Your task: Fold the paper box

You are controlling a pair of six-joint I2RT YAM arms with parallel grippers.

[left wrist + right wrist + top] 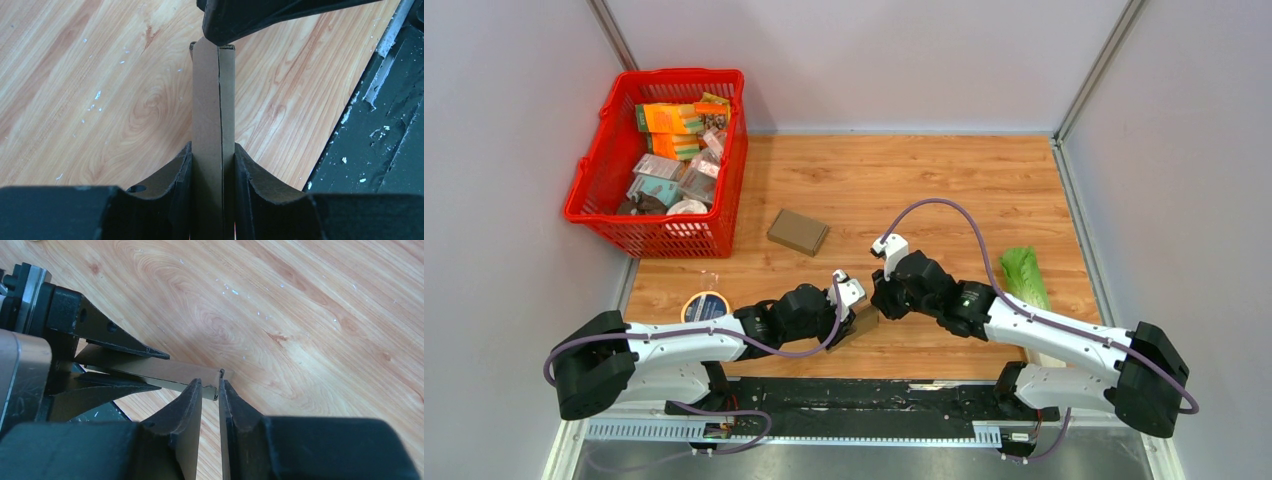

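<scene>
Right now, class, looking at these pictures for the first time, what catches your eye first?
Near the table's front middle, a folded-up brown paper box is held: the left jaws clamp one end, the right jaws flank the other. Far left, a red basket brims with packets.

A wood-grain counter [944,185] fills the middle of the frame, enclosed by plain pale grey walls [874,60] at the back and on both sides. Metal corner posts [1096,70] rise at upper left and upper right. The light is soft and even.
</scene>
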